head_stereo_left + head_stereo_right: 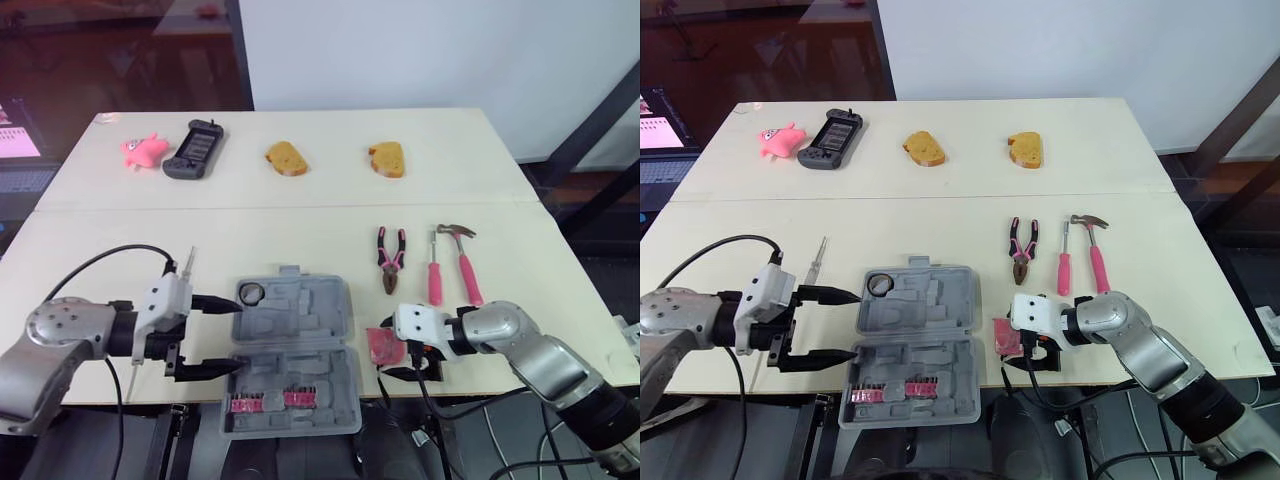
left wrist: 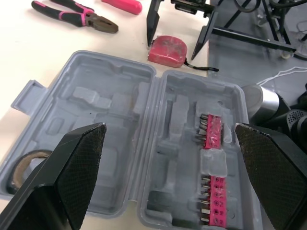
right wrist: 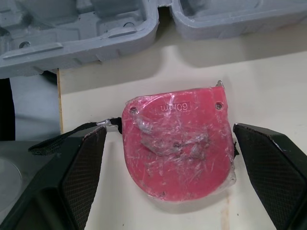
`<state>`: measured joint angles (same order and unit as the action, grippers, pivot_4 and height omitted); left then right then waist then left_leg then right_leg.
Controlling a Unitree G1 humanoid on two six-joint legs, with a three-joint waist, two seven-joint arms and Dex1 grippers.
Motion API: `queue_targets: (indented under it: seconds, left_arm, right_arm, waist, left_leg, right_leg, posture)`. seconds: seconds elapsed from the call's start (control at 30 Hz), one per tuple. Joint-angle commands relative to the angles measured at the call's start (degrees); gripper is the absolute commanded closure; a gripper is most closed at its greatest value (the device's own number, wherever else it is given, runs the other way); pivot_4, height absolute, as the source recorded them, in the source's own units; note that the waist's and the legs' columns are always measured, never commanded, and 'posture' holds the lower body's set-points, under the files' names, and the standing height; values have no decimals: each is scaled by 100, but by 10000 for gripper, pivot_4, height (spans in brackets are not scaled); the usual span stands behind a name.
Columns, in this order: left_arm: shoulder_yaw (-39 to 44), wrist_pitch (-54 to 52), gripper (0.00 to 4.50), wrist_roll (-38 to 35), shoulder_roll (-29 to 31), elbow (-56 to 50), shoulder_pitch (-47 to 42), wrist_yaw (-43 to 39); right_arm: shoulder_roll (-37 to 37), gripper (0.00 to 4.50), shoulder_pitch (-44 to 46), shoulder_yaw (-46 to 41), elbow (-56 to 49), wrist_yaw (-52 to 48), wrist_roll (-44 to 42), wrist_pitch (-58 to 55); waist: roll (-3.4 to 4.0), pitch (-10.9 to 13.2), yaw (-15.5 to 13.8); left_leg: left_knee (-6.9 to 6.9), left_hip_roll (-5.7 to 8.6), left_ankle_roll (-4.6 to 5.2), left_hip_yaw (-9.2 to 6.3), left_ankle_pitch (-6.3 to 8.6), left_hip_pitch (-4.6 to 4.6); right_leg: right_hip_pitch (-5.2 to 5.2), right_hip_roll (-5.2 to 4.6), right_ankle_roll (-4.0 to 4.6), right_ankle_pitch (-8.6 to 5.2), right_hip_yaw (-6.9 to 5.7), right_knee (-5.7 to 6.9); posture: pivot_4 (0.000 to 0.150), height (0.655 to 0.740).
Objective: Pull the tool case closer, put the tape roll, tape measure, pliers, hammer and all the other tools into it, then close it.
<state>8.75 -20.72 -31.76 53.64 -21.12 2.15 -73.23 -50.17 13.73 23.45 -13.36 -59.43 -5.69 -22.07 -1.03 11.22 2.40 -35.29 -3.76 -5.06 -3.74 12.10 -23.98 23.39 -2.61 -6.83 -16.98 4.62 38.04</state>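
Head pair downward, wrists close, sharing case [image 2: 120,108]

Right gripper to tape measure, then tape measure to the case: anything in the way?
Nothing visible. The right gripper has its open fingers on either side of the tape measure, and only bare table lies between it and the open tool case.

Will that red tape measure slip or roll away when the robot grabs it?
Probably won't roll: the tape measure lies flat. Its crinkly plastic wrap might make it slippery. The black strap looks floppy and would likely dangle.
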Motion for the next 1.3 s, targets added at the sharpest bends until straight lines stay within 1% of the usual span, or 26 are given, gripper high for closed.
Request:
queue_targets:
  seconds: [0.03, 0.13, 0.17, 0.2, 0.33, 0.4, 0.53, 0.67, 0.8, 0.9, 0.97, 1.07, 1.13, 1.3]
  left_arm:
    - [190, 135, 0, -16, 72, -169, 20, -6]
    - [206, 185, 0, -13, 56, -175, 10, 1]
    - [209, 202, 0, -9, 50, -174, 7, 10]
    - [209, 214, 0, -6, 48, -171, 5, 19]
    - [245, 292, 0, 19, 48, -132, 51, 57]
    - [271, 322, 0, 28, 44, -122, 97, 77]
    - [382, 412, 0, 45, 13, -118, 258, 117]
    - [605, 572, 0, 107, -17, -47, 490, 195]
    - [846, 655, 0, 166, -67, -143, 807, 330]
    - [1002, 652, 0, 125, -101, -293, 996, 439]
    - [1057, 648, 0, 118, -110, -368, 1097, 478]
    - [1126, 663, 0, 143, -108, -441, 1238, 528]
    - [1206, 666, 0, 151, -119, -514, 1345, 571]
    - [1406, 741, 0, 211, -161, -663, 1631, 640]
  right_arm:
    - [149, 304, 42, -88, 32, 3, 91, 79]
    - [210, 8205, 112, -85, 88, 7, 206, 37]
    - [249, 12832, 155, -115, 83, 11, 208, 3]
    - [267, 16481, 191, -131, 79, 9, 223, -12]
    - [167, 16562, 365, -121, 54, -89, 436, 148]
    - [152, 16562, 439, -195, -13, -171, 397, 169]
    - [224, 16562, 801, -345, -274, -332, 151, -463]
    - [222, 16562, 1498, -94, -683, -465, 440, -816]
    - [734, 16562, 2685, 405, -673, -538, 727, -1546]
    - [1006, 16562, 3406, 873, -428, -956, 643, -2331]
    - [1118, 16562, 3718, 1144, -282, -1211, 561, -2677]
    - [1485, 16562, 4087, 1471, 176, -1131, 669, -3102]
    - [1809, 16562, 4301, 1674, 655, -934, 837, -3232]
    - [2126, 16562, 4307, 2093, 1301, -663, 1180, -2820]
  waist:
    - [0, 0, 1]
    - [0, 0, 1]
    - [0, 0, 1]
    - [-1, 0, 1]
    - [0, 0, 1]
    - [0, 0, 1]
    - [0, 0, 9]
    - [2, 1, 20]
    - [3, 1, 38]
    - [3, 1, 4]
    - [0, 0, -25]
    - [0, 0, -3]
    - [0, 0, 17]
    - [1, 0, 25]
  left_leg:
    - [0, 0, 0, 0, 0, 1]
    - [0, 0, 0, 0, 0, 1]
    - [0, 0, 0, 1, 0, 1]
    - [0, 0, 0, 0, 0, 4]
    - [0, 0, 0, 0, 0, 4]
    - [0, 0, 0, 0, 0, 5]
    - [1, 0, 0, 1, 0, 5]
    - [4, -1, 0, 0, 0, 9]
    - [5, -1, 0, 2, 0, 13]
    - [9, -1, 0, 0, 0, 13]
    - [8, -1, 0, -1, 0, 10]
    - [5, 1, -1, 0, 0, 11]
    - [6, 0, -1, 1, 0, 13]
    - [12, -1, -1, 1, 0, 13]
  right_leg:
    - [-1, 0, 0, 0, 0, 0]
    - [-1, 0, 0, 0, 0, 0]
    - [-1, 0, 0, 0, 0, 0]
    - [-3, 1, 0, 0, 0, 1]
    - [-3, 0, 0, 0, 0, 2]
    - [-3, 0, 0, 0, 0, 2]
    - [-3, 0, 0, 0, 1, 2]
    - [-2, 1, 1, 0, 1, 5]
    - [-2, 1, 2, 1, 2, 6]
    - [-2, 1, 2, 1, -1, 8]
    - [-4, -2, 2, 1, -4, 7]
    - [-5, -4, 4, 0, -4, 6]
    - [-3, -3, 5, 1, -3, 9]
    - [2, -1, 4, 2, -3, 11]
  posture:
    - [1500, 7400]
    - [1500, 7400]
    - [1500, 7400]
    - [1500, 7400]
    - [1500, 7400]
    - [1500, 7400]
    - [1500, 7400]
    - [1500, 7400]
    - [1500, 7400]
    - [1500, 7400]
    - [1500, 7400]
    - [1500, 7400]
    - [1500, 7400]
    - [1500, 7400]
